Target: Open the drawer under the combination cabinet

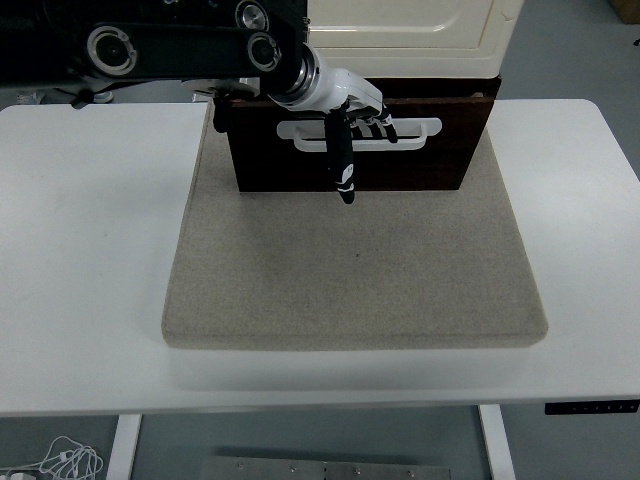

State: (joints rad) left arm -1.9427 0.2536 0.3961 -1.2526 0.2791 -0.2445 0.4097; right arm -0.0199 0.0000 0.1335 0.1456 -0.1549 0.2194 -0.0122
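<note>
Head view gives us the dark drawer (400,160) under the cream cabinet (400,25); our left hand (345,105) grasps its white handle (415,133) — fingers hooked through the slot, thumb hanging below. Beneath the hand lies a beige mat (350,270) on the white desk (80,250).

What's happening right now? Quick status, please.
Left hand hooked into white handle of dark brown wooden drawer. Right hand out of view. Beige felt mat ahead holds nothing blocking.

One cabinet (400,25), one drawer (420,165) with one handle (415,135), one mat (350,270), one tabletop (80,250) and one hand (350,105) are seen.
</note>
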